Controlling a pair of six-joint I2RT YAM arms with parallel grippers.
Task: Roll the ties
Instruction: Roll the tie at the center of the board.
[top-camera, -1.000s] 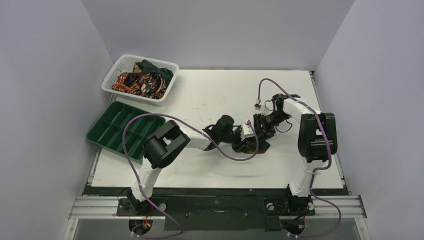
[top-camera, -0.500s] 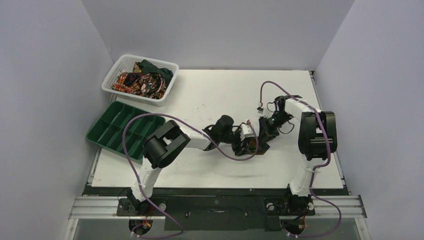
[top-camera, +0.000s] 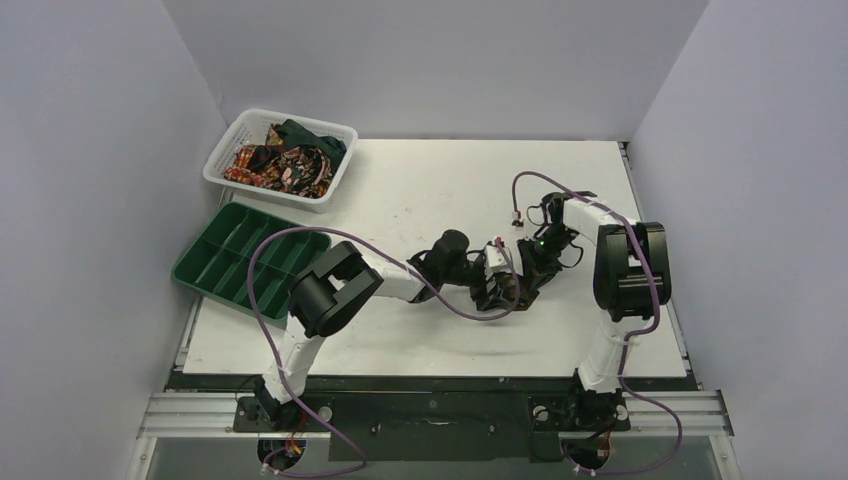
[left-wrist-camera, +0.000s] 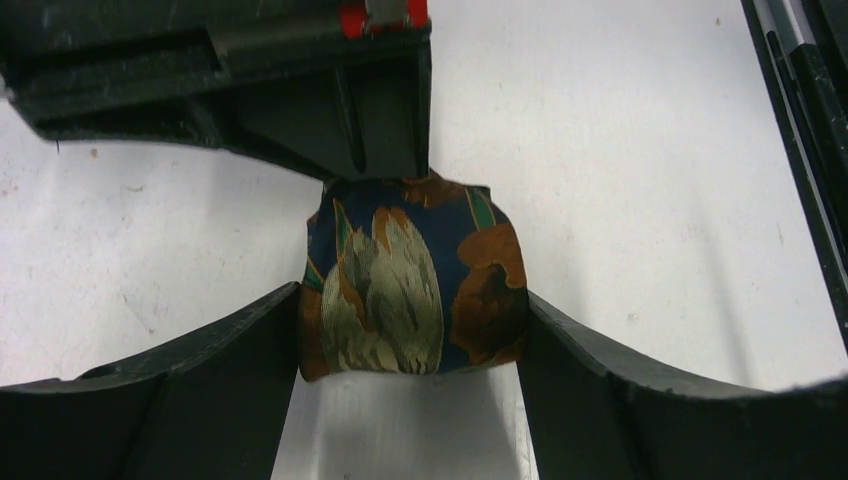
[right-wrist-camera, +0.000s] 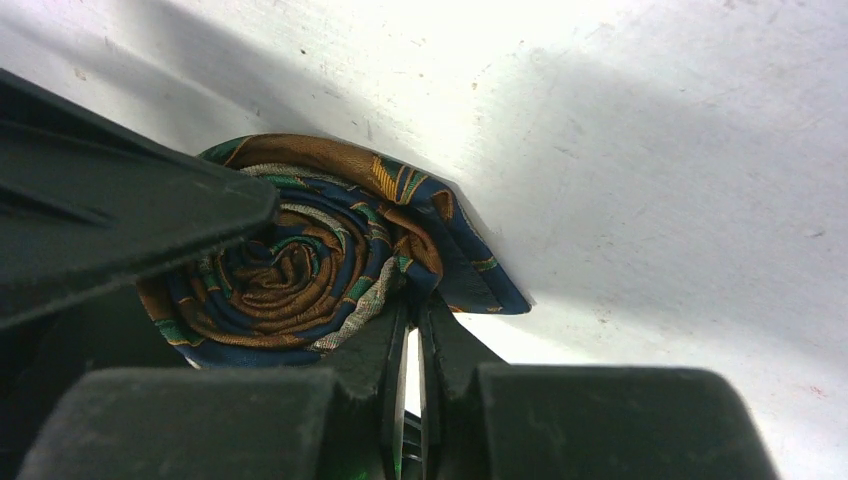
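Note:
A rolled tie (left-wrist-camera: 410, 280), navy with brown and grey-green patches, lies on the white table (top-camera: 420, 180) right of centre. In the right wrist view the tie (right-wrist-camera: 290, 270) shows its spiral end. My left gripper (left-wrist-camera: 410, 300) is open, and its fingers (left-wrist-camera: 250, 350) stand close against the roll's two ends. My right gripper (right-wrist-camera: 413, 300) is shut on the tie, pinching a fold of its outer layer at the tips. In the top view the left gripper (top-camera: 503, 288) and right gripper (top-camera: 528, 270) meet over the roll and hide most of it.
A white mesh basket (top-camera: 222, 168) at the back left holds several more loose ties (top-camera: 285, 162). A green compartment tray (top-camera: 225, 245) lies in front of it at the table's left edge. Purple cables loop over both arms.
My right gripper has closed onto the roll's outer layer. My left gripper has widened around the roll. The right arm shifted slightly toward the left arm.

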